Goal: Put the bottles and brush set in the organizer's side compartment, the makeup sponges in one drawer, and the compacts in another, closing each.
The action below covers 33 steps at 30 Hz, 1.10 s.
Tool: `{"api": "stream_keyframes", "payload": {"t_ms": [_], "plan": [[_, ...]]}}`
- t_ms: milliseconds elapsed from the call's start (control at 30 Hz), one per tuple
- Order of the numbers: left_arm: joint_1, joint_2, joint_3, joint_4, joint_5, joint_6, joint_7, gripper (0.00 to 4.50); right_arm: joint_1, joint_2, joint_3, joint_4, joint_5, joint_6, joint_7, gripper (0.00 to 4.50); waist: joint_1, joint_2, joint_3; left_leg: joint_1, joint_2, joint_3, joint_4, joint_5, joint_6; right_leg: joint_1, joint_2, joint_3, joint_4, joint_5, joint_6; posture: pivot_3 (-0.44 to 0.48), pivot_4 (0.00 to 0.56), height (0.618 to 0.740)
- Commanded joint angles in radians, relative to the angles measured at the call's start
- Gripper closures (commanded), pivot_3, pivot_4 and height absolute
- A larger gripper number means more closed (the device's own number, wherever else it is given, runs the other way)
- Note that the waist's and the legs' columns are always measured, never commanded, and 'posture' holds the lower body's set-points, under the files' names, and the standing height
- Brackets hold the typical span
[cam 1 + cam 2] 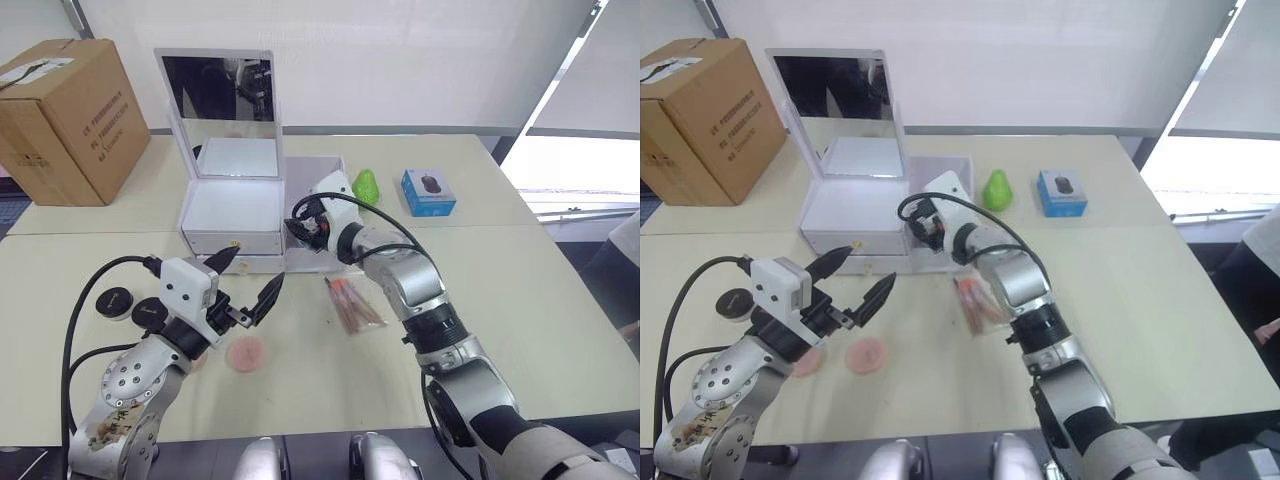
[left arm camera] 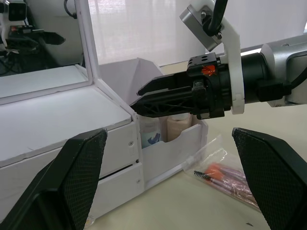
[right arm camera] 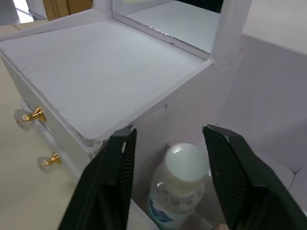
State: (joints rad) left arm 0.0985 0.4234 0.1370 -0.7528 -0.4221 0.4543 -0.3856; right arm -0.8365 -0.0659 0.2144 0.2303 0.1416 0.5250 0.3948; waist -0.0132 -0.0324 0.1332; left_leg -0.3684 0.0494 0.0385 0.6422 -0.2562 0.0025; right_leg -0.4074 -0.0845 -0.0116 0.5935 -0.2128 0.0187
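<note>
The left gripper [image 1: 252, 283] is hovering wide open over the bench [image 1: 520, 330], just above two soft pink makeup sponges [image 1: 245, 353] and near the round black compacts [image 1: 116, 302]. Farther out, the right gripper [image 3: 168, 158] is straddling, fingers apart, a white-capped translucent bottle [image 3: 175, 184] standing in the side compartment of the rigid white organizer [image 1: 232, 215]. Judged risk: a fingertip catching the cap on withdrawal may tip the bottle, while the bagged brush set [image 1: 352, 303] is lying on the bench.

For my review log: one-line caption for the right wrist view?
Open right gripper poised above a white-capped bottle standing in the white organizer's side compartment.
</note>
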Motion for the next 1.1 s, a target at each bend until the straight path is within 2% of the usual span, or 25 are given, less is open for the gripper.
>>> {"api": "stream_keyframes", "payload": {"t_ms": [33, 133, 300, 400, 533, 667, 733, 867, 933, 1000, 1100], "plan": [[0.001, 0.002, 0.008, -0.018, -0.005, -0.026, -0.007, 0.0, -0.051, 0.008, -0.047, -0.14, 0.04, 0.024, 0.013, 0.77, -0.001, 0.001, 0.001, 0.0, 0.0, 0.0, 0.0, 0.0, 0.0, 0.0, 0.0, 0.0, 0.0, 0.0, 0.0, 0.0, 0.15, 0.74], [0.002, 0.002, 0.004, -0.016, -0.004, -0.025, -0.01, 0.0, -0.071, 0.003, -0.078, -0.233, 0.071, 0.076, 0.015, 0.04, 0.0, 0.002, 0.001, 0.0, 0.0, -0.004, 0.0, 0.0, 0.0, 0.0, 0.003, 0.001, 0.0, 0.0, 0.001, 0.0, 0.15, 0.74], [0.0, 0.012, 0.03, -0.003, -0.03, -0.021, -0.034, 0.0, -0.104, -0.02, -0.176, -0.413, 0.183, 0.199, 0.015, 0.04, 0.002, 0.002, 0.001, 0.0, 0.0, -0.005, 0.0, 0.0, 0.0, 0.0, 0.003, 0.0, 0.0, -0.002, -0.003, 0.0, 0.15, 0.74], [0.004, 0.051, 0.139, 0.052, -0.133, -0.006, -0.106, 0.0, -0.073, -0.114, -0.25, -0.518, 0.261, 0.273, 0.062, 0.04, 0.005, 0.001, 0.001, 0.0, 0.0, -0.005, 0.0, 0.0, 0.0, 0.0, 0.002, 0.0, 0.0, -0.002, -0.003, 0.0, 0.15, 0.74], [0.016, 0.23, 0.368, 0.28, -0.176, -0.037, -0.282, 0.0, 0.153, -0.371, -0.444, -0.626, 0.384, 0.335, 0.211, 0.04, 0.018, -0.001, 0.0, 0.001, 0.001, -0.006, 0.0, 0.0, 0.0, -0.002, 0.002, -0.004, -0.001, -0.007, -0.004, 0.0, 0.15, 0.74], [0.027, 0.334, 0.481, 0.445, -0.171, -0.061, -0.365, 0.0, 0.365, -0.561, -0.561, -0.65, 0.417, 0.277, 0.327, 0.04, 0.023, 0.0, 0.002, -0.002, -0.001, -0.001, 0.0, 0.0, 0.0, -0.007, -0.004, -0.003, 0.0, -0.008, -0.003, 0.0, 0.15, 0.74], [0.06, 0.39, 0.536, 0.548, -0.145, -0.079, -0.424, 0.0, 0.549, -0.665, -0.642, -0.646, 0.393, 0.203, 0.435, 0.04, 0.023, 0.0, 0.002, -0.002, -0.001, 0.002, -0.002, 0.0, 0.0, -0.01, -0.006, -0.003, 0.0, -0.008, -0.003, 0.0, 0.15, 0.74], [0.085, 0.451, 0.604, 0.757, -0.112, -0.134, -0.491, 0.0, 0.787, -0.727, -0.779, -0.591, 0.409, 0.135, 0.525, 0.04, 0.023, 0.0, 0.002, 0.0, 0.0, 0.004, -0.005, -0.001, -0.001, -0.011, -0.005, -0.003, -0.001, -0.008, -0.003, 0.0, 0.15, 0.74], [0.072, 0.476, 0.622, 0.876, -0.076, -0.187, -0.494, 0.0, 0.846, -0.723, -0.819, -0.528, 0.381, 0.073, 0.525, 0.04, 0.021, -0.002, 0.004, 0.0, 0.0, 0.005, -0.007, -0.001, -0.001, -0.013, -0.006, -0.002, -0.001, -0.008, -0.003, 0.0, 0.15, 0.74], [0.051, 0.498, 0.633, 0.983, -0.034, -0.257, -0.478, 0.0, 0.899, -0.719, -0.839, -0.459, 0.351, 0.014, 0.525, 0.04, 0.022, -0.005, 0.004, 0.0, 0.0, 0.005, -0.008, -0.005, -0.008, -0.014, -0.006, -0.004, -0.002, -0.008, -0.003, 0.0, 0.15, 0.74], [0.028, 0.526, 0.645, 1.08, -0.015, -0.31, -0.482, 0.0, 0.955, -0.717, -0.845, -0.395, 0.33, -0.054, 0.538, 0.04, 0.026, -0.006, 0.005, 0.0, 0.001, 0.005, -0.008, -0.005, -0.009, -0.015, -0.008, -0.004, -0.002, -0.008, -0.003, 0.0, 0.15, 0.74]]}}
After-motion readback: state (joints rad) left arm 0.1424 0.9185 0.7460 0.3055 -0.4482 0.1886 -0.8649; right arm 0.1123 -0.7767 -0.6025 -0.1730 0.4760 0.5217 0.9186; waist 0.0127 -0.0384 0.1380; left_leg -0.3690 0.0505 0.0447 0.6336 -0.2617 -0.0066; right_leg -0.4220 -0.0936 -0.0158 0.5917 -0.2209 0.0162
